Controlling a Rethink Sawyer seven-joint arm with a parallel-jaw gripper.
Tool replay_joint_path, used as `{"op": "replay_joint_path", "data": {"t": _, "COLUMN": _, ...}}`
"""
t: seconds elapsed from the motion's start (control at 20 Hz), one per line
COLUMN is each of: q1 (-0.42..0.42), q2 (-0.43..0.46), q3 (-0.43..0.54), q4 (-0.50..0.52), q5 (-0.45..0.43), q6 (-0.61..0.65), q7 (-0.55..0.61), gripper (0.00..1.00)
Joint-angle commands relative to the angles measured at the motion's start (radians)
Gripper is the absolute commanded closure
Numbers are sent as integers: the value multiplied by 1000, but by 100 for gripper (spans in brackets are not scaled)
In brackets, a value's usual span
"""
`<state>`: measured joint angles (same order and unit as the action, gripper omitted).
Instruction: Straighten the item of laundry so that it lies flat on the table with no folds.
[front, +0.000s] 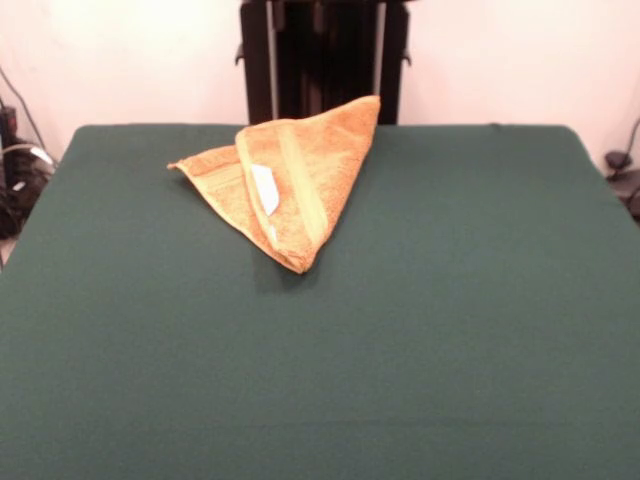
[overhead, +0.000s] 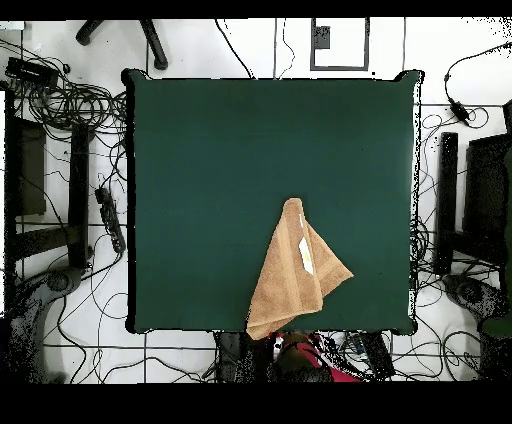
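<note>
The item of laundry (front: 290, 180) is a golden-orange terry towel, folded over itself into a rough triangle on the far middle of the table (front: 320, 350). Its woven bands and small white label (front: 264, 188) face up. One corner reaches the table's far edge by the pedestal (front: 322, 55) and shows in front of it. In the overhead view the towel (overhead: 290, 275) runs from mid-table down to the edge nearest the robot, with the label (overhead: 305, 255) on top. The gripper shows in the overhead view, just past the table edge below the towel. A red part of the arm (overhead: 312, 358) shows below the table edge.
Dark green cloth covers the whole table (overhead: 200, 180). Cables and black stands (overhead: 70, 150) lie on the floor around it. Dark gear (front: 15, 170) sits off the table's left side in the front view.
</note>
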<state>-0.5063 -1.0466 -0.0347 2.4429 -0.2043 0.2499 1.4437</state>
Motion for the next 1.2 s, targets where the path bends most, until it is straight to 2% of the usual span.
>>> {"op": "replay_joint_path", "data": {"t": 0.05, "q1": -40, "q2": 53, "q3": 251, "q4": -133, "q5": -79, "q6": 106, "q7": -109, "gripper": 0}}
{"op": "replay_joint_path", "data": {"t": 0.35, "q1": -100, "q2": 90, "q3": 350, "q4": -193, "q5": -127, "q6": 161, "q7": -141, "gripper": 0}}
{"op": "replay_joint_path", "data": {"t": 0.7, "q1": -158, "q2": 195, "q3": 455, "q4": -257, "q5": -200, "q6": 154, "q7": -132, "gripper": 0}}
{"op": "replay_joint_path", "data": {"t": 1.05, "q1": -199, "q2": 266, "q3": 522, "q4": -337, "q5": -237, "q6": 239, "q7": -165, "gripper": 0}}
{"op": "replay_joint_path", "data": {"t": 1.2, "q1": -211, "q2": 318, "q3": 536, "q4": -359, "q5": -278, "q6": 210, "q7": -152, "gripper": 0}}
